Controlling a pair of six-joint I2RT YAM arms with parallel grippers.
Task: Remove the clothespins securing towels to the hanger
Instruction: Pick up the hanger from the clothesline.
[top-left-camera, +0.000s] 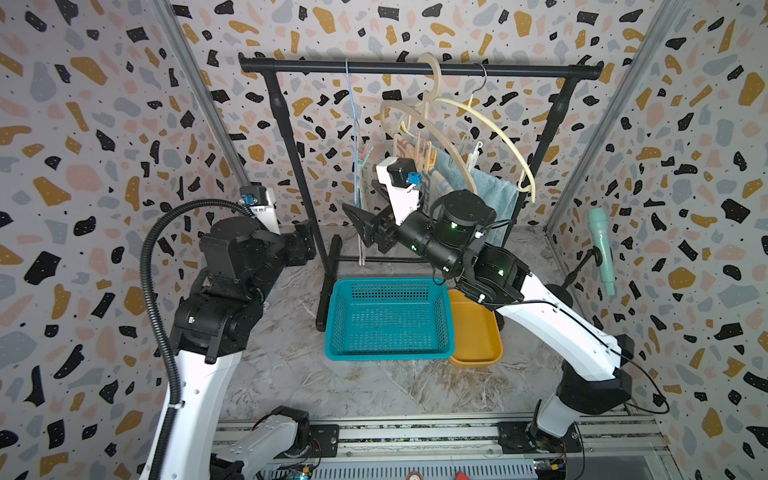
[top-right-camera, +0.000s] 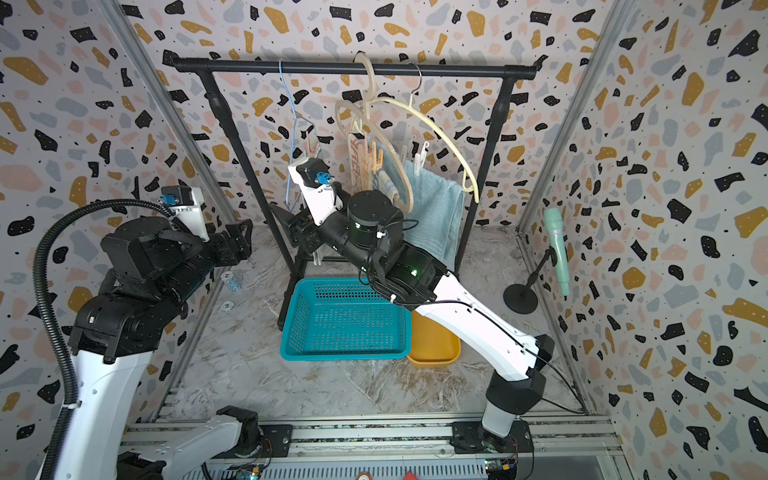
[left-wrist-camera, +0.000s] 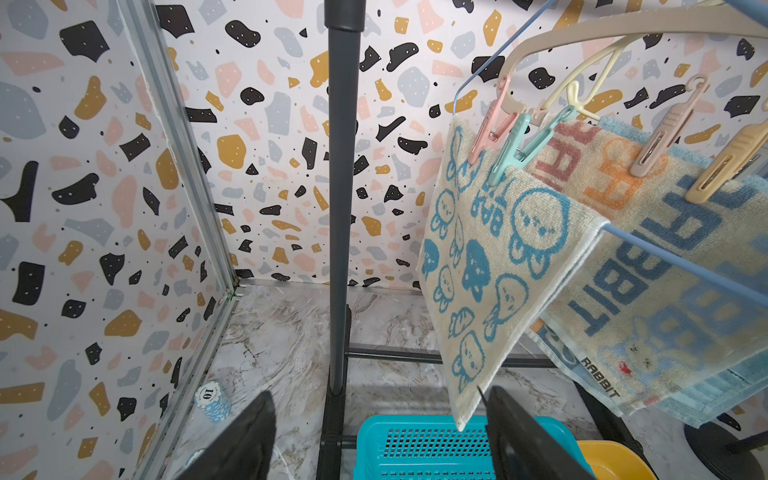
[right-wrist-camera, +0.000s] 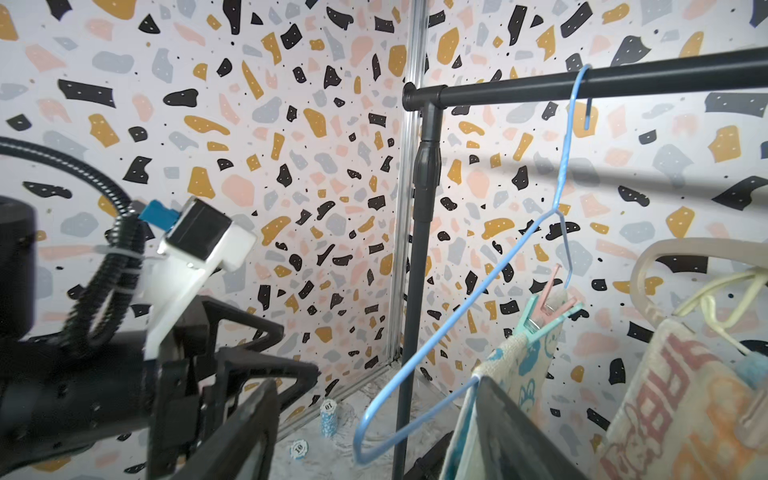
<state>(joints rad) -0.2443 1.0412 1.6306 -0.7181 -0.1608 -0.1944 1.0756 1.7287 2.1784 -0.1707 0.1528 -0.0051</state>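
Observation:
A cream towel (left-wrist-camera: 490, 257) with blue cartoon animals hangs on a blue wire hanger (right-wrist-camera: 478, 299), held by a pink clothespin (left-wrist-camera: 492, 124) and a mint green clothespin (left-wrist-camera: 513, 149). Behind it, a pink peg (left-wrist-camera: 669, 129) and an orange peg (left-wrist-camera: 731, 162) pin the striped RABBIT towel (left-wrist-camera: 648, 266). White pegs (top-left-camera: 473, 156) hold the light-blue towel (top-left-camera: 498, 195). My right gripper (right-wrist-camera: 374, 436) is open low beside the cream towel, with the hanger's lower bend showing between its fingers. My left gripper (left-wrist-camera: 380, 440) is open and empty, left of the rack post.
The black rack (top-left-camera: 415, 68) stands at the back. Below it are a teal basket (top-left-camera: 388, 353) and a yellow tub (top-left-camera: 478, 332). Poker chips (left-wrist-camera: 212, 401) lie by the left wall. A mint microphone (top-left-camera: 602, 249) on a stand is at the right wall.

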